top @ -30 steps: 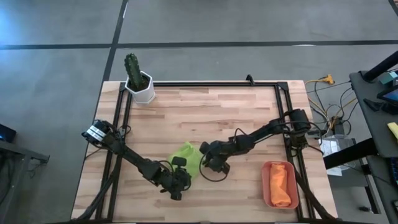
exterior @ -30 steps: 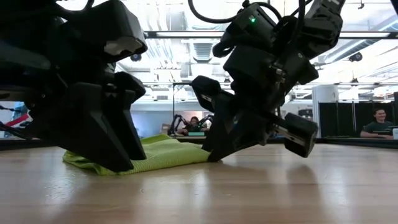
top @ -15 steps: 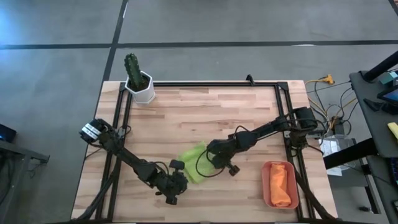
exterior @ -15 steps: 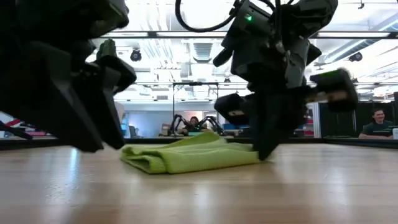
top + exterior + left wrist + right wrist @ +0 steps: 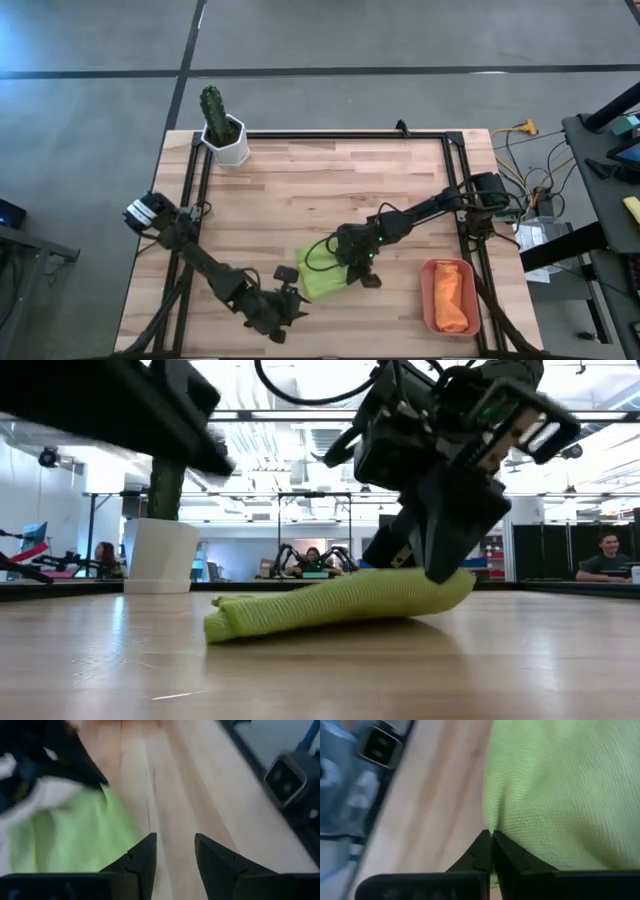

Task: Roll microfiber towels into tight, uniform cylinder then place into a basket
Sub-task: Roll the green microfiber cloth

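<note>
The lime green towel [image 5: 322, 270] lies as a long folded bundle on the table's near middle; in the low view [image 5: 330, 605] its left end rests on the wood. My right gripper [image 5: 357, 265] is shut on its right end. My left gripper [image 5: 173, 847] is open and empty, just near-left of the towel [image 5: 285, 305]. The orange towel [image 5: 452, 298] lies rolled inside the terracotta basket [image 5: 429, 300] at the near right. My right gripper pinches an edge fold of the green towel [image 5: 492, 822] between its two shut fingers, at the bundle's right end [image 5: 452, 582]. The fingers come from above, slanting down. That end is lifted a little off the table, and the rest of the bundle lies on the wood.
A white pot with a cactus [image 5: 226, 135] stands at the far left corner. A black frame [image 5: 330, 134] runs around the table top. Bare wood lies between the towel and the far edge.
My left gripper has come off the green towel and drawn back toward the near edge. My right gripper has turned and dragged the towel toward the near right; the towel has slid along, stretched into a longer bundle, and its right end has risen.
</note>
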